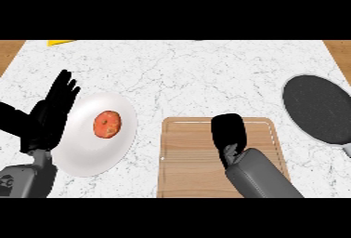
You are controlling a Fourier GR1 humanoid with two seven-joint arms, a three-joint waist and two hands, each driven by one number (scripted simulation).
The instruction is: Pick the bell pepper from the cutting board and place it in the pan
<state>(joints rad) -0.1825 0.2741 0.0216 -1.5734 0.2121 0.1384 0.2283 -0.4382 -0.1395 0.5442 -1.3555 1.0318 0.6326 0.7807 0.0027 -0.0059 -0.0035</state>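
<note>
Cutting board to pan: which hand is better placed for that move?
Right. The right hand is over the cutting board, with the pan on that same side. The left hand rests open at the far left, beyond the plate.

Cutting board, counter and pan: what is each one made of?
The cutting board looks like wood: it is tan and matte, with fine grain lines. The counter looks like polished stone, maybe marble, because it is white with thin grey veins. The pan seems to be metal, with a dark, dull, speckled inside and a pale rim. A non-stick coating is only a guess.
</note>
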